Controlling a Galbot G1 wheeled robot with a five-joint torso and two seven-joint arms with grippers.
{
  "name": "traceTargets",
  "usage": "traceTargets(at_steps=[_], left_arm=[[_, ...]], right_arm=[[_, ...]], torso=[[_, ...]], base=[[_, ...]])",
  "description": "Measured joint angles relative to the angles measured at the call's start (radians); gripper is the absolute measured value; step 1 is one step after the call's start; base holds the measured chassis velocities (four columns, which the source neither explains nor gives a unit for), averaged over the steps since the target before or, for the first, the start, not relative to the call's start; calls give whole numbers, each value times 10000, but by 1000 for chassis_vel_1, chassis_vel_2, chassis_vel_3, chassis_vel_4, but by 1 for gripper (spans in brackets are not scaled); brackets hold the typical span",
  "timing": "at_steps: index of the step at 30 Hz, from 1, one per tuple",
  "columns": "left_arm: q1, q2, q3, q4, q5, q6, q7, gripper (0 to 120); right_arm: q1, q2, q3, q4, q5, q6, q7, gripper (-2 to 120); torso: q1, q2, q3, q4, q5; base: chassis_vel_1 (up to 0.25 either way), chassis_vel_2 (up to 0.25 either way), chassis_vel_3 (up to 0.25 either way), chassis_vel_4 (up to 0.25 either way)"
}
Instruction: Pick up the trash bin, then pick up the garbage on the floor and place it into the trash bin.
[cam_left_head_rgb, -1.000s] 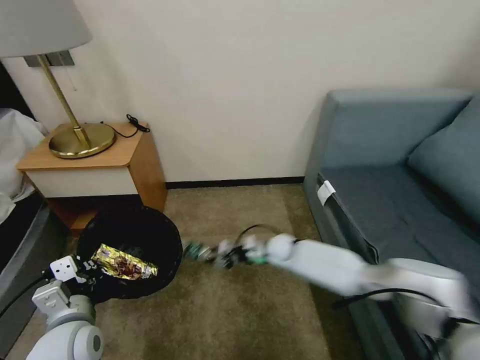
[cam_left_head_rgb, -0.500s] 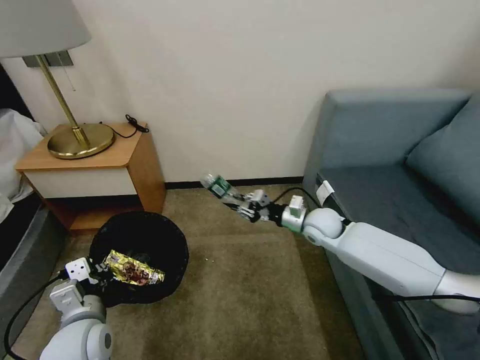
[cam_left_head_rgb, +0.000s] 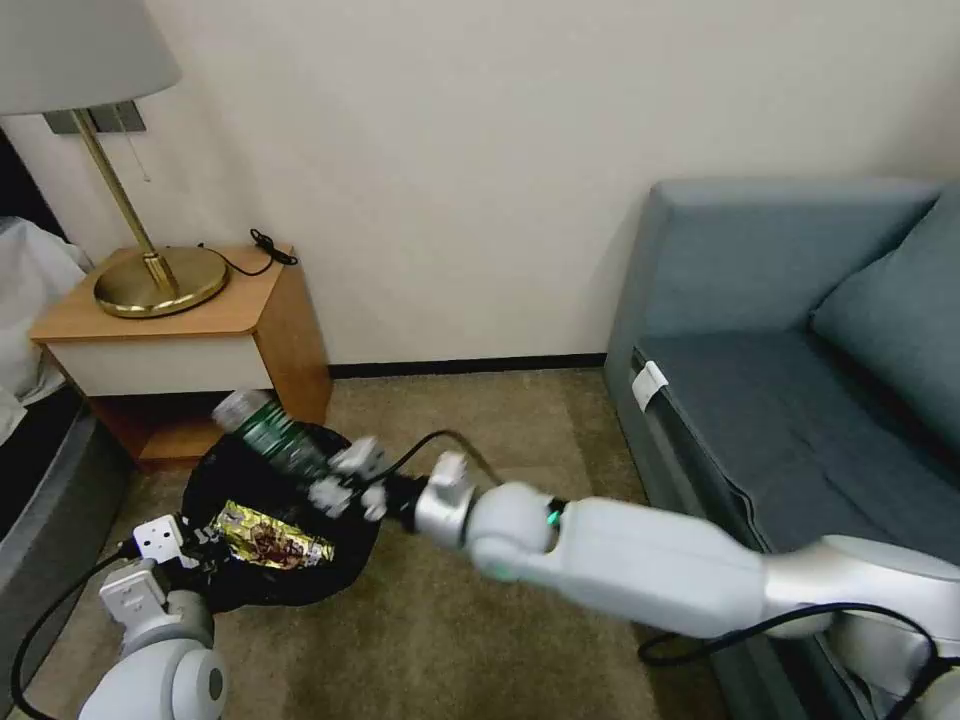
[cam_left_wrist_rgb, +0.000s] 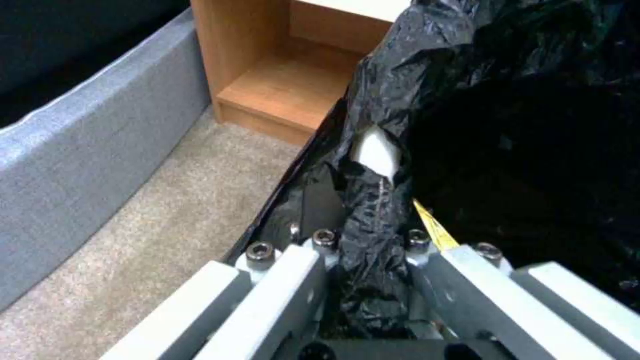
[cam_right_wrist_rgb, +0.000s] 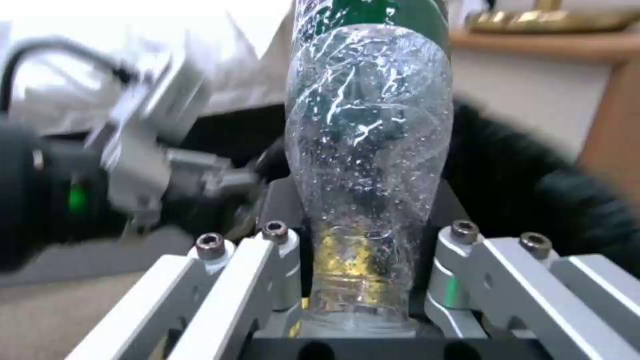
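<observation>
Since half a second ago the right arm has swung from the sofa (cam_left_head_rgb: 800, 400) side across the carpet, so the bottle (cam_left_head_rgb: 268, 432) now hangs over the bin (cam_left_head_rgb: 300, 470), which holds a gold wrapper (cam_left_head_rgb: 270, 535). If released now, the long bottle may strike the far rim and roll off. The right gripper (cam_left_head_rgb: 335, 478) is clamped on the bottle's neck end; the left gripper (cam_left_wrist_rgb: 363, 250) pinches the bin's left rim.

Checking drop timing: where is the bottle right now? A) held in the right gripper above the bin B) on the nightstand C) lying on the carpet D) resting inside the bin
A: the bottle sits clamped in the right gripper, its jaws holding the neck end, over the trash bin, where the gold wrapper lies; the left gripper grips the bin's bagged rim.
</observation>
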Motion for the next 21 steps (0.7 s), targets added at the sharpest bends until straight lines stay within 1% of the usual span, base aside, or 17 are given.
traceTargets(at_steps=[2,4,5,7,8,9,10,11,14,15,17,19,20,21], left_arm=[[-1,0,-6,-26,-47,5,-12,1],[1,0,-15,-49,-91,7,-36,1],[1,0,-15,-49,-91,7,-36,1],[8,0,-28,-67,-147,12,-41,1],[9,0,-30,-77,-164,19,-42,1],[9,0,-30,-88,-170,26,-42,1],[9,0,-26,-104,-187,42,-43,1],[9,0,-26,-104,-187,42,-43,1],[11,0,-21,-132,-242,76,-48,1],[11,0,-21,-132,-242,76,-48,1],[22,0,-20,-143,-288,87,-65,1],[50,0,-21,-171,-352,91,-101,1],[59,0,-25,-181,-418,100,-126,1],[59,0,-25,-181,-418,100,-126,1]], right_arm=[[-36,140,-187,-123,-170,-96,197,23],[-94,209,-257,-228,-320,-172,366,32],[-94,209,-257,-228,-320,-172,366,32],[-149,224,-257,-247,-363,-197,413,40],[-168,224,-254,-247,-379,-208,415,47],[-172,218,-251,-243,-386,-213,415,48],[-172,211,-242,-238,-406,-214,416,55],[-172,211,-242,-238,-406,-214,416,55],[-170,163,-199,-215,-437,-230,414,67],[-170,163,-199,-215,-437,-230,414,67],[-168,123,-170,-195,-462,-233,413,75],[-178,51,-88,-158,-492,-242,411,87],[-190,28,-30,-134,-512,-241,417,90],[-190,28,-30,-134,-512,-241,417,90]], torso=[[0,0,0,-1,-1],[0,0,0,-1,0],[0,0,0,-1,0],[0,0,0,-2,0],[0,0,0,-2,1],[0,-1,0,-2,1],[0,0,0,-2,2],[0,0,0,-2,2],[0,-1,0,-2,2],[0,-1,0,-2,2],[0,-2,0,-2,2],[0,-2,0,-2,2],[0,-2,0,-2,2],[0,-2,0,-2,2]], base=[[0,0,0,0],[0,0,0,0],[0,0,0,0],[0,0,0,0],[0,0,0,0],[0,0,0,0],[0,0,0,0],[0,0,0,0],[0,0,0,0],[0,0,0,0],[0,0,0,0],[0,0,0,0],[0,0,0,0],[0,0,0,0]])
